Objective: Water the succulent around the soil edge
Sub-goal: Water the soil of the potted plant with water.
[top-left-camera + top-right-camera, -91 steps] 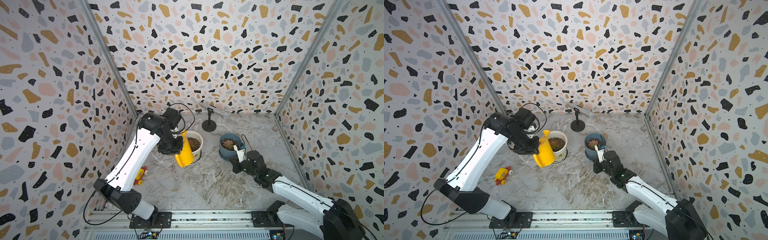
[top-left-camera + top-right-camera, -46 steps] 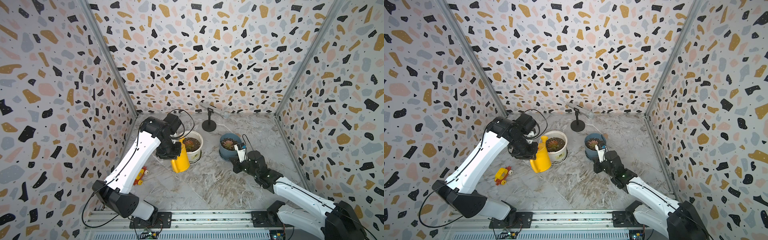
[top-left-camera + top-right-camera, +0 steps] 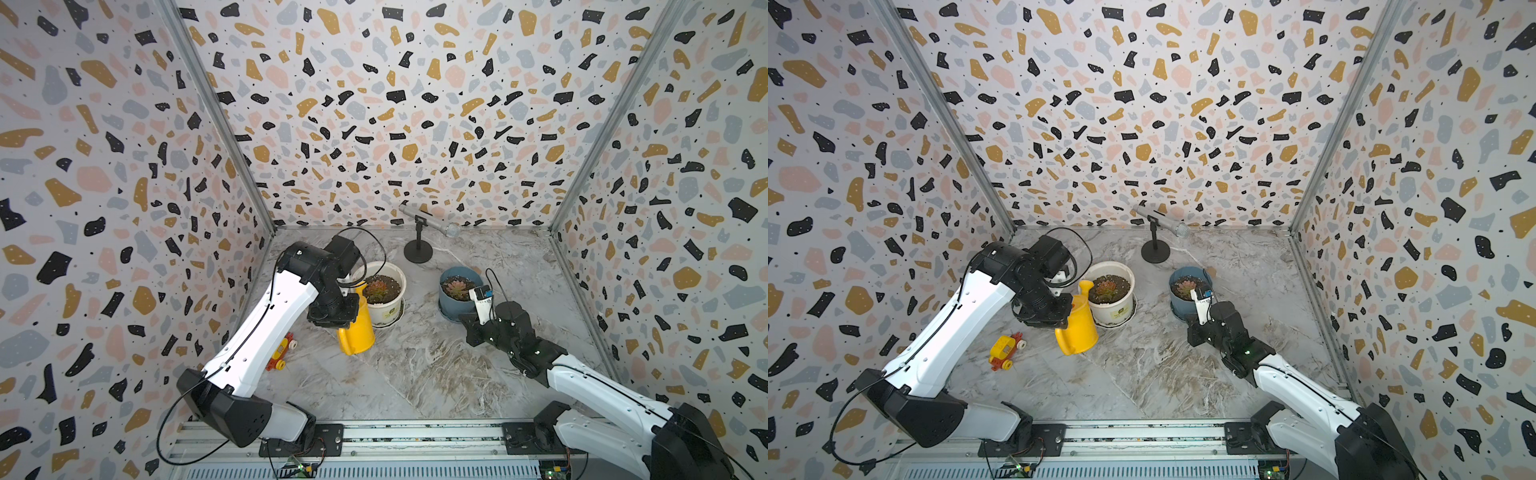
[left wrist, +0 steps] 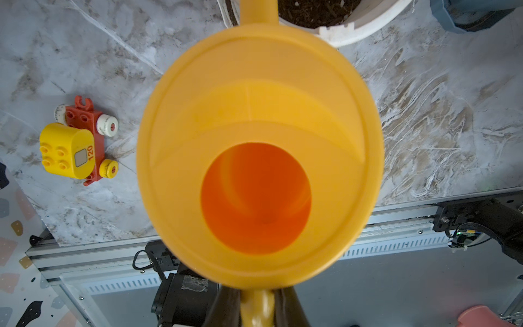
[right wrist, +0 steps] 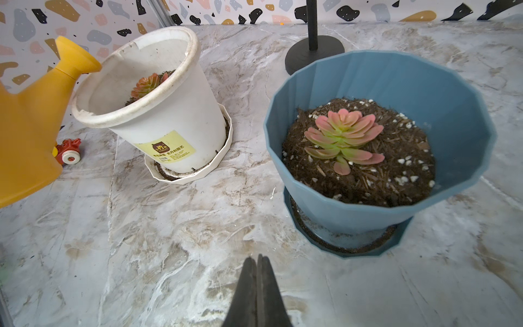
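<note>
Left fingers [image 4: 226, 310]: left wrist view, clamped on can [image 4: 254, 127] handle.
Right fingers [image 5: 247, 294]: right wrist view, pressed together over bench [image 5: 169, 226], near blue pot [image 5: 382, 79].
Can: both top views, upright, just beside white pot [image 3: 386, 311].
Succulent [image 3: 376, 291]: mid-soil in white pot.
Toy car [image 3: 280, 353]: on bench, near can.

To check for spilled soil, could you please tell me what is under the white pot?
A white saucer holding soil sits under the white pot; its middle is hidden by the pot.
</note>
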`<state>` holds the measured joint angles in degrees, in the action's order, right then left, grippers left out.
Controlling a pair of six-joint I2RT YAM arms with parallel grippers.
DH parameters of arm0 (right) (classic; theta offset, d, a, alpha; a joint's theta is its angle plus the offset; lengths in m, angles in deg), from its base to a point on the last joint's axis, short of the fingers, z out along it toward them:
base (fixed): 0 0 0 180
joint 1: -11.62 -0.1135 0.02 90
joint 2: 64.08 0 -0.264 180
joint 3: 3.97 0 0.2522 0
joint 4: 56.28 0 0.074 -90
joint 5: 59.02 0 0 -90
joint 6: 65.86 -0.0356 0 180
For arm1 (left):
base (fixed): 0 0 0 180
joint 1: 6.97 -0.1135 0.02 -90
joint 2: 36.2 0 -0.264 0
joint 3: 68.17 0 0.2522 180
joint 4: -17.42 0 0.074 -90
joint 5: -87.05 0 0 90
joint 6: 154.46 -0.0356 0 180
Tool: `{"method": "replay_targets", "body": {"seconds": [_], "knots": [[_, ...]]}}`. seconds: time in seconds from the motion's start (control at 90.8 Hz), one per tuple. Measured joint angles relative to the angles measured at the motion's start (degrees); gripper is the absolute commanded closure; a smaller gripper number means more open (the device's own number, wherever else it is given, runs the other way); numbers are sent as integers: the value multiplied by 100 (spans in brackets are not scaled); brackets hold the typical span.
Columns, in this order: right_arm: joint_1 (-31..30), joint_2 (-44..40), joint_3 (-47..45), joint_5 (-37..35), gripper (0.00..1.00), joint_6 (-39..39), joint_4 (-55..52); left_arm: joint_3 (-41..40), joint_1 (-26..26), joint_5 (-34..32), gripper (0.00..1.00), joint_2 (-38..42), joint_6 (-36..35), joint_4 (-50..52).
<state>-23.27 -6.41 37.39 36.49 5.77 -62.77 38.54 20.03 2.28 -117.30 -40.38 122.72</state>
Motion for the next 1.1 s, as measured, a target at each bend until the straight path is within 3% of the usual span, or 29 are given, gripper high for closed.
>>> {"method": "replay_targets", "body": {"seconds": [0.639, 1.101], "knots": [[0, -11, 0, -17, 100, 0, 0, -514, 48, 0, 100, 433, -96, -13], [0, -11, 0, -20, 100, 4, 0, -623, 588, 116, 100, 719, -74, 0]]}}
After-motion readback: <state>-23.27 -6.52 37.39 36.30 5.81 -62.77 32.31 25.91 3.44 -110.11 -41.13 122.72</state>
